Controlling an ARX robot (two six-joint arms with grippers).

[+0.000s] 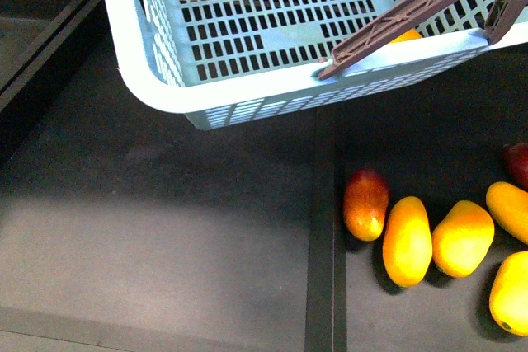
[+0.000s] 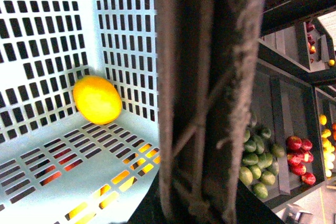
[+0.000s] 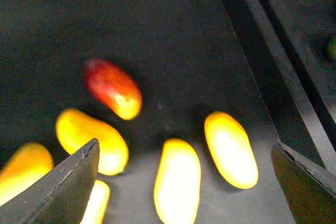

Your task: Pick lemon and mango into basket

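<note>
The pale blue basket (image 1: 165, 55) hangs at the top of the front view, tilted, its brown handle (image 1: 412, 10) swung across it. My left gripper (image 2: 202, 211) is shut on the basket's handle (image 2: 210, 98), which fills the left wrist view. The lemon (image 2: 97, 99) lies inside against a slotted wall and peeks out behind the handle (image 1: 406, 35). Several slim yellow mangoes lie on the dark shelf; one mango (image 3: 177, 182) sits below my open right gripper (image 3: 184, 182), between its fingers (image 3: 58, 192), untouched. Neither arm shows in the front view.
A red-blushed fruit (image 1: 365, 202) lies left of the yellow ones (image 1: 407, 241). A dark divider strip (image 1: 323, 237) runs down the shelf. Green fruits (image 2: 257, 156) and red fruits (image 2: 299, 153) sit on shelves beyond the basket.
</note>
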